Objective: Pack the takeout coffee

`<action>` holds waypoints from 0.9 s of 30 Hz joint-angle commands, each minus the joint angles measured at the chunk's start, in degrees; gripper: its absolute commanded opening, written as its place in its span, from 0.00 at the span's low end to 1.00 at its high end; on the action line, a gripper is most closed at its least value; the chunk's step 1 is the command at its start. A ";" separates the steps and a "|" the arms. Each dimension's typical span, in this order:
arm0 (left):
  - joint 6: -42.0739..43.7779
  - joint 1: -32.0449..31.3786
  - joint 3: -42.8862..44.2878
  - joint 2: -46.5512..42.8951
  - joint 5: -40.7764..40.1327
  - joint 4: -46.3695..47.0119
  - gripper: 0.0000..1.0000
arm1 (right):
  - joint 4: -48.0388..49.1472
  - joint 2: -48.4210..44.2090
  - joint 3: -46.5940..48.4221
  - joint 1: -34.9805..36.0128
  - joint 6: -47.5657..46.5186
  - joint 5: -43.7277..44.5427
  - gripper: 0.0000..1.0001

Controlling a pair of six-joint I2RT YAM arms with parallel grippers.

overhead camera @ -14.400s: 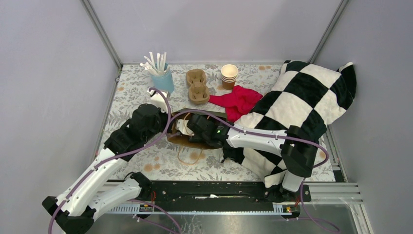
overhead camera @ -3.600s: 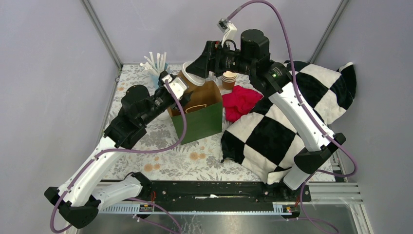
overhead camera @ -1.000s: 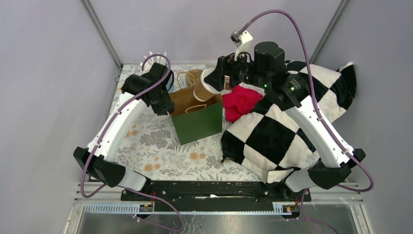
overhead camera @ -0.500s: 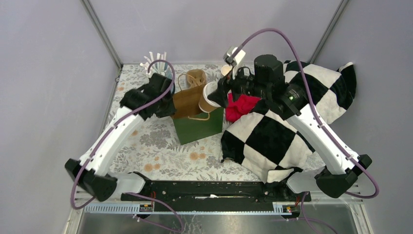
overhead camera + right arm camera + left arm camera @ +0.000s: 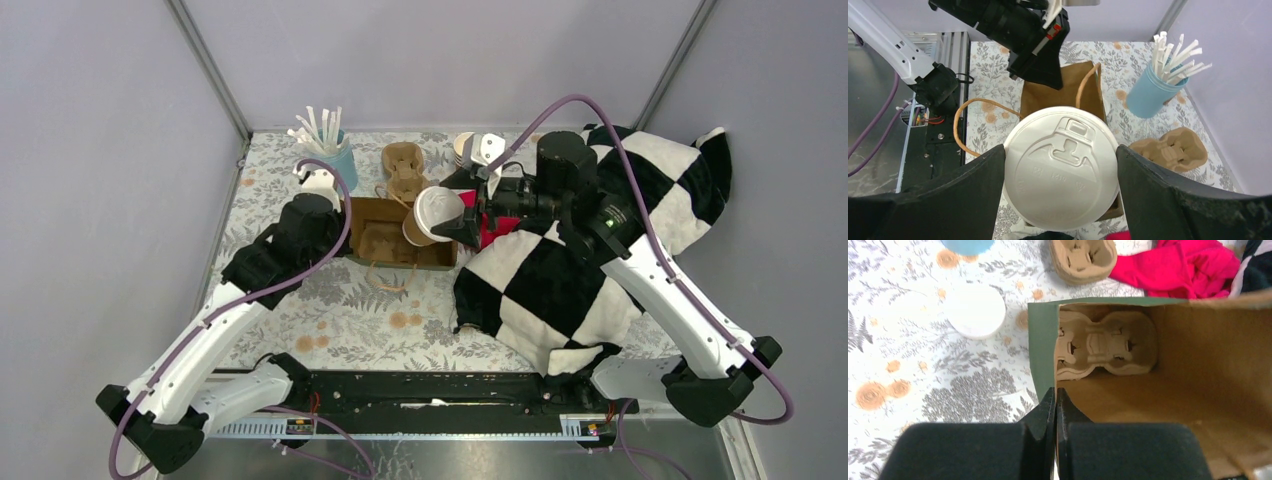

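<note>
The takeout coffee [image 5: 430,213], a brown paper cup with a white lid [image 5: 1060,167], is held tilted in my right gripper [image 5: 452,216], which is shut on its sides just above the right part of the open paper bag [image 5: 400,205]. The bag is green outside and brown inside, and a pulp cup carrier [image 5: 1103,342] lies at its bottom. My left gripper [image 5: 1055,390] is shut on the bag's left rim [image 5: 1043,347]; it also shows in the top view [image 5: 343,232]. In the right wrist view the bag [image 5: 1063,92] lies below the cup.
A second pulp carrier [image 5: 403,165], a blue cup of white straws [image 5: 328,150] and a stack of lidless cups [image 5: 463,146] stand at the back. A loose white lid [image 5: 975,312] lies left of the bag. A red cloth [image 5: 1178,267] and a checkered pillow [image 5: 600,250] fill the right side.
My right gripper has risen and holds the coffee over the bag's mouth. My left arm is about as high as before, at the bag's rim; the bag now shows its open inside from above.
</note>
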 commanded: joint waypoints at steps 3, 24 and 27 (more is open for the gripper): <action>5.49 -0.28 -2.52 -0.56 -2.34 11.55 0.00 | -2.60 2.36 7.24 2.79 -1.52 -1.38 0.66; -2.86 -0.26 -18.58 -15.23 -2.56 13.34 0.00 | -17.85 11.23 15.24 22.78 -16.38 21.89 0.65; -3.41 -0.28 -19.04 -15.54 -2.74 13.26 0.00 | -19.13 12.89 16.31 23.99 -17.76 24.45 0.64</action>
